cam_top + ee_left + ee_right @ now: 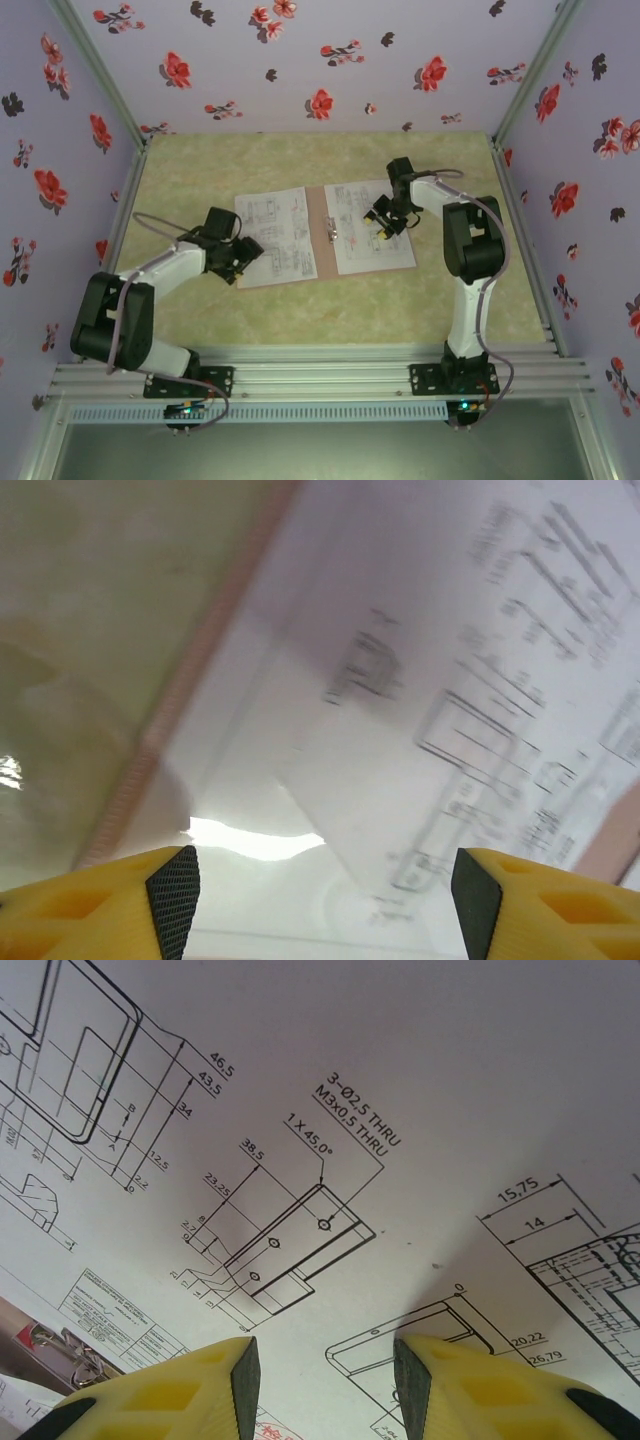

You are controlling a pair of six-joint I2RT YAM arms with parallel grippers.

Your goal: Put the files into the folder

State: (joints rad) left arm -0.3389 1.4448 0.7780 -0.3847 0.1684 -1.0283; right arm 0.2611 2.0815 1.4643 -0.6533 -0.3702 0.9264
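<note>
As white printed paper sheets (280,235) lie in the open pinkish-brown card folder (322,215), the left gripper (243,260) and right gripper (385,228) poise over them, jaws apart, likely to align them.

The open folder (324,205) with its sheets (280,225) is taking up the middle of the counter (300,310), leaving wide bare strips at both ends and narrower margins at the far side and toward the metal rail at the near edge. The left hand (238,258) is hanging over the left sheet's near corner and the right hand (385,225) over the right sheet, both blocking passage there, while the clip (331,236) is standing at the fold between them. Flowered walls (300,60) are closing in three sides.
</note>
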